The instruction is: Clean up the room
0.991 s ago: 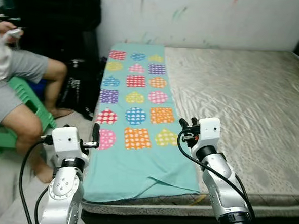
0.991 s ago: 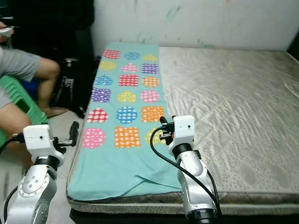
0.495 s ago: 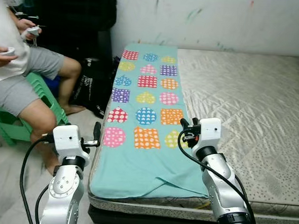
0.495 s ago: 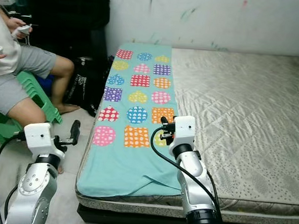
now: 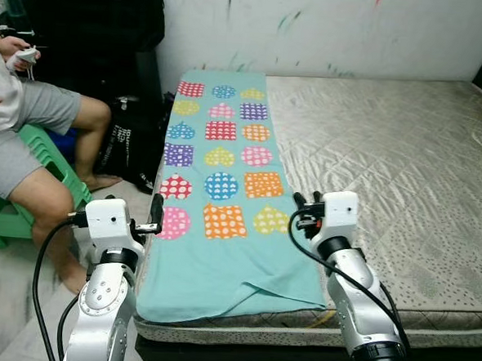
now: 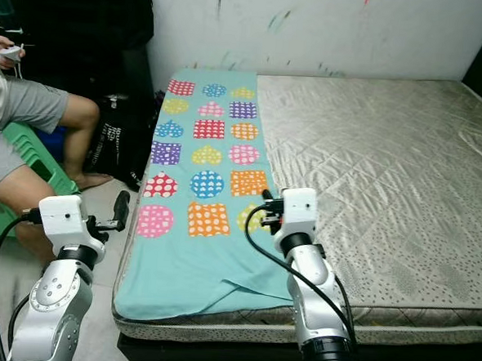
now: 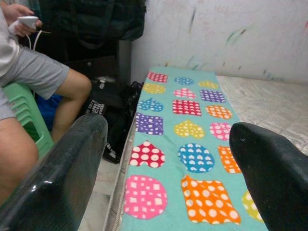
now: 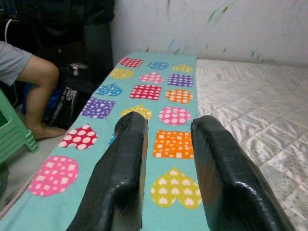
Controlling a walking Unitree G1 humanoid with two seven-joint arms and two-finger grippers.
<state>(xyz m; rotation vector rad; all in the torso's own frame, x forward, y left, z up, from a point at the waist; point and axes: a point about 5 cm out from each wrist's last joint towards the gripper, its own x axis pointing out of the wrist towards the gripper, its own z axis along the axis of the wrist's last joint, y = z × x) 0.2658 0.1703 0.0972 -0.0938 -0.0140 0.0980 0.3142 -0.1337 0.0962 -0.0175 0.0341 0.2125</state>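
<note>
A teal blanket (image 5: pixel 220 253) printed with dotted hearts, squares and circles lies flat along the left strip of a bare grey mattress (image 5: pixel 406 158); its near end hangs slightly over the bed's front edge. My left gripper (image 5: pixel 154 216) is held just off the bed's left edge, above the floor, open wide with nothing between its fingers (image 7: pixel 57 178). Over the blanket's right border, above the near patches, is my right gripper (image 5: pixel 305 207). Its fingers (image 8: pixel 122 178) are a little apart and hold nothing.
A person (image 5: pixel 23 134) sits on a green stool (image 5: pixel 54 165) left of the bed, holding controllers. A black bag (image 5: pixel 129 141) stands on the floor between the person and the bed. A white wall (image 5: pixel 332 31) runs behind the bed.
The camera swung left, then back to the right, so the whole picture shifted. Both arms keep the same pose and the blanket lies as before.
</note>
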